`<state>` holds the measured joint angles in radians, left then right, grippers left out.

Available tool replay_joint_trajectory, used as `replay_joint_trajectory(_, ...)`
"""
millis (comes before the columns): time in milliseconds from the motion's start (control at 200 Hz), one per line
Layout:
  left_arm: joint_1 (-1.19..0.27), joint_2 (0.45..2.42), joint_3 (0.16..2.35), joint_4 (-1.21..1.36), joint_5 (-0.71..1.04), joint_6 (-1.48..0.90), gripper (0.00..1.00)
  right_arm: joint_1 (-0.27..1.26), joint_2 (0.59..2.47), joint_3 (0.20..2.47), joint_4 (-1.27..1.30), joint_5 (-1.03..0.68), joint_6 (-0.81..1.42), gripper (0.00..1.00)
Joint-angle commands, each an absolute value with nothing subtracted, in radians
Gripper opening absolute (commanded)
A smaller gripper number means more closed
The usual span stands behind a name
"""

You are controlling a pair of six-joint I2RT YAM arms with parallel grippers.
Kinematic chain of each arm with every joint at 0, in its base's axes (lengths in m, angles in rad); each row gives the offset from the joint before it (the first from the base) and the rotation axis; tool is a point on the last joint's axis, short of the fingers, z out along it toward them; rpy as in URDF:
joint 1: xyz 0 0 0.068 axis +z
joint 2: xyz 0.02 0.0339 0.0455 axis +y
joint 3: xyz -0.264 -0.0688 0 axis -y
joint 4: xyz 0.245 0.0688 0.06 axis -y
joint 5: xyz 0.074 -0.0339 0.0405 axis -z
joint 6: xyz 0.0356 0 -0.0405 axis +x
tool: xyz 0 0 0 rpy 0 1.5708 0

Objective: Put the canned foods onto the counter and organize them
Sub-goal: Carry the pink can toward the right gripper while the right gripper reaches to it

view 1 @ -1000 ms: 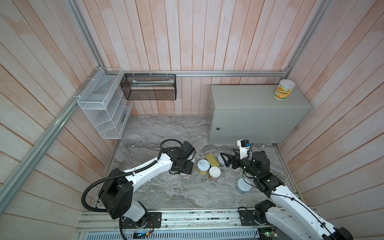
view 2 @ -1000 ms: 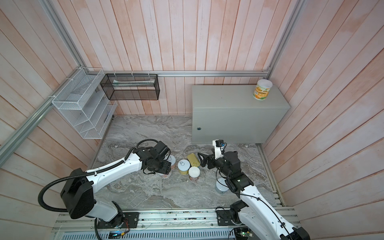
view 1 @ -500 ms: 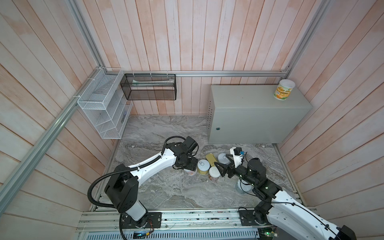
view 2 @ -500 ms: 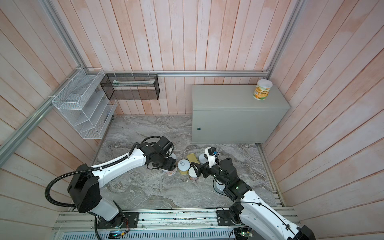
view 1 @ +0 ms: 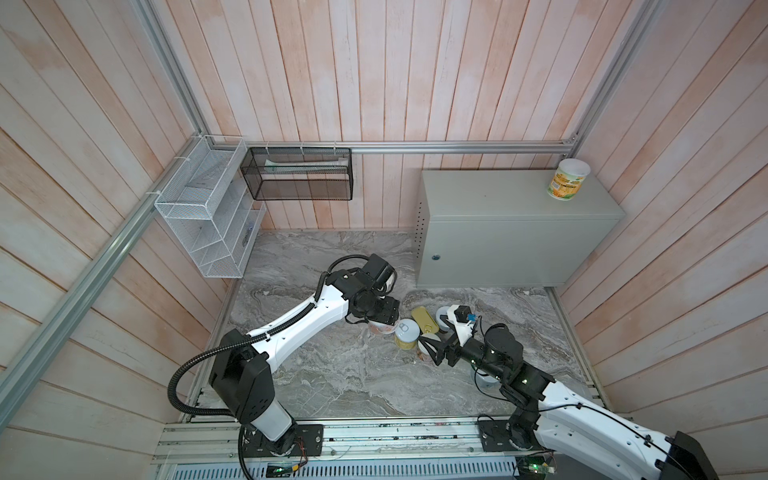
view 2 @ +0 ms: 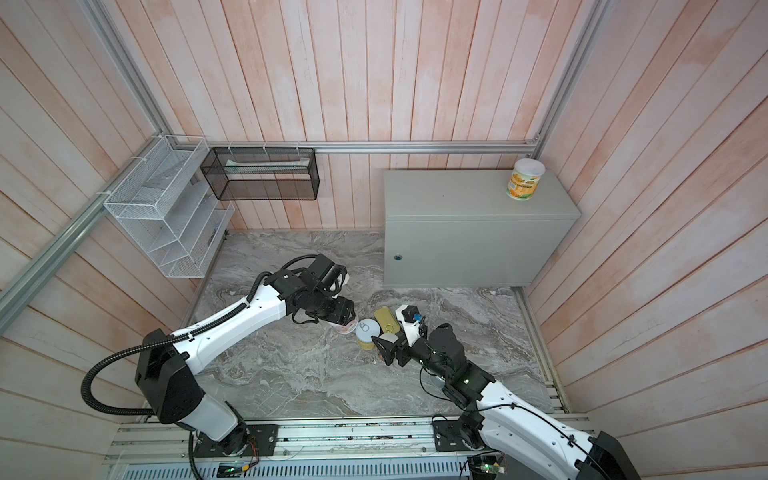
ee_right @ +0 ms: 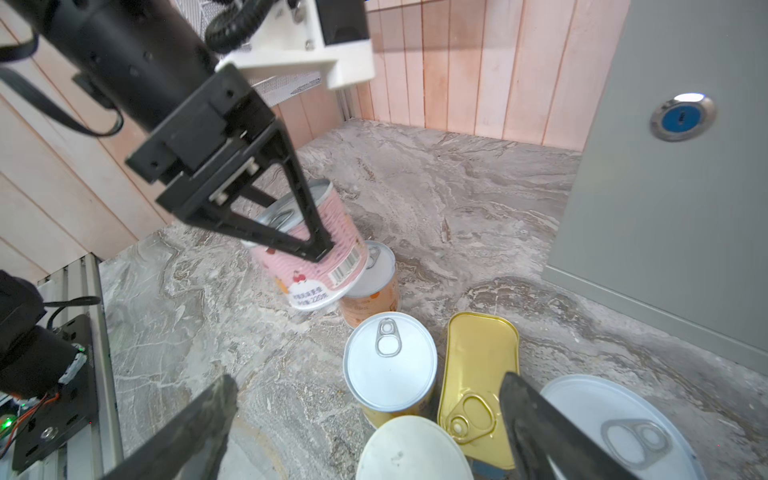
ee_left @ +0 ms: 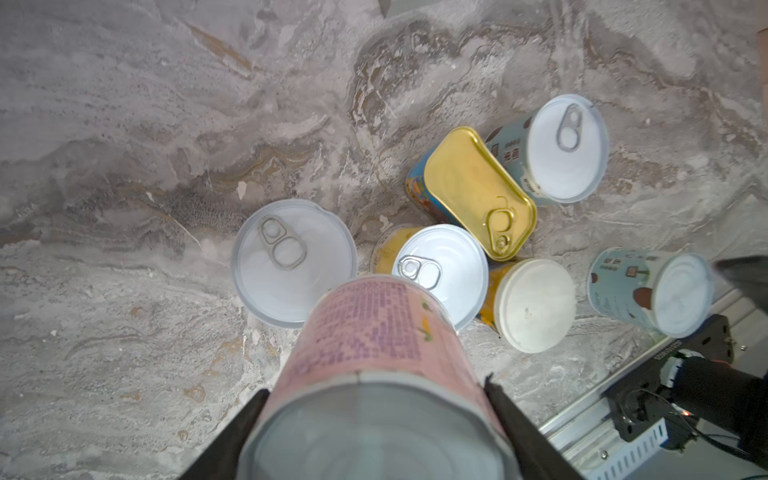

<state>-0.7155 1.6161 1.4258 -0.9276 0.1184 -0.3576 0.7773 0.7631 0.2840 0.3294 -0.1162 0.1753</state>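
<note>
Tin (ee_right: 299, 274), pink-labelled, tilts clamped in my left pincer (ee_left: 374, 399); my right pincer (ee_right: 365, 380) gapes wide near a white-lidded tin (ee_right: 409, 449).

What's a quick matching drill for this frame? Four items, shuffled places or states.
Column A
1. pink can
2. gold-topped tin
3. yellow-labelled can
4. right gripper

Column B
a. on top of the counter
b. open, holding nothing
c. on the marble slab, among other cans
d. clamped in the left gripper, tilted

Pairs: 1-d, 2-c, 3-a, 4-b
</note>
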Motion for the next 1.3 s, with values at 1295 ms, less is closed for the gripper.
replay_joint_trajectory(1295, -0.834, 1.65, 1.559, -0.866, 0.385, -0.288, 0.48, 0.825, 0.974, 0.315, 0.657, -0.075, -0.068, 0.96)
